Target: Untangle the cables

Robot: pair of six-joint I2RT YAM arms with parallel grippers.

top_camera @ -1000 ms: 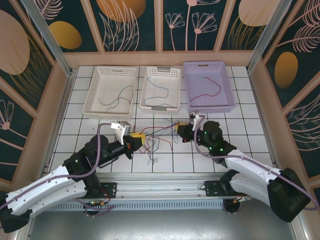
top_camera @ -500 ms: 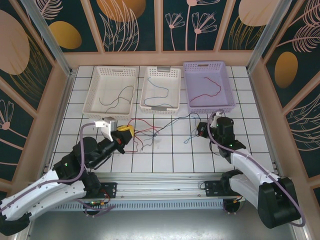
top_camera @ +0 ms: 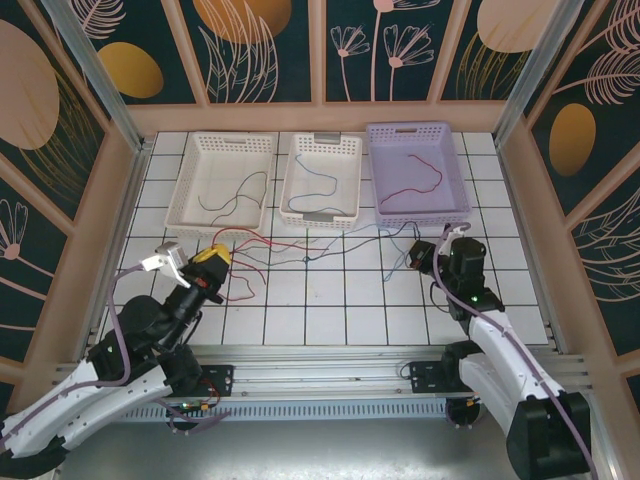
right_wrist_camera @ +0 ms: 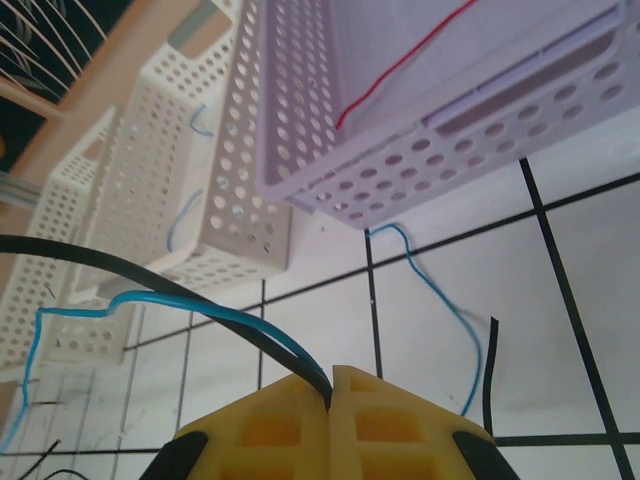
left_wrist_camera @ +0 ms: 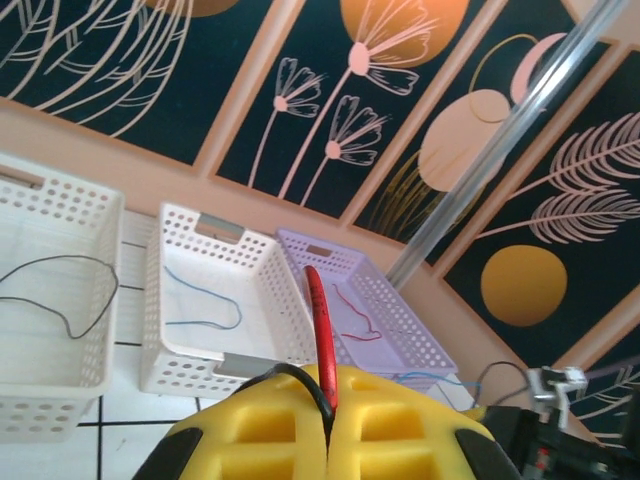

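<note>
**Tangle stretched between two clamped grippers**

Three perforated plastic baskets are sitting along the far edge: left white basket (top_camera: pixel 232 140), middle white basket (top_camera: pixel 292 170) and right lilac basket (top_camera: pixel 418 130). Each is holding one sorted wire: black (top_camera: pixel 235 195), blue (top_camera: pixel 320 185), red (top_camera: pixel 410 185).

In front, the loose red, blue and black cables (top_camera: pixel 305 258) are lying across the white tiled table (top_camera: pixel 350 300).

The left gripper (top_camera: pixel 215 258) is clenching a red strand (left_wrist_camera: pixel 320 330) and a black one. The right gripper (top_camera: pixel 418 254) is pinching a black strand (right_wrist_camera: pixel 200 310) and a blue one.

Since half a second ago, both grippers are drawing further apart and the tangle is flattening.
</note>
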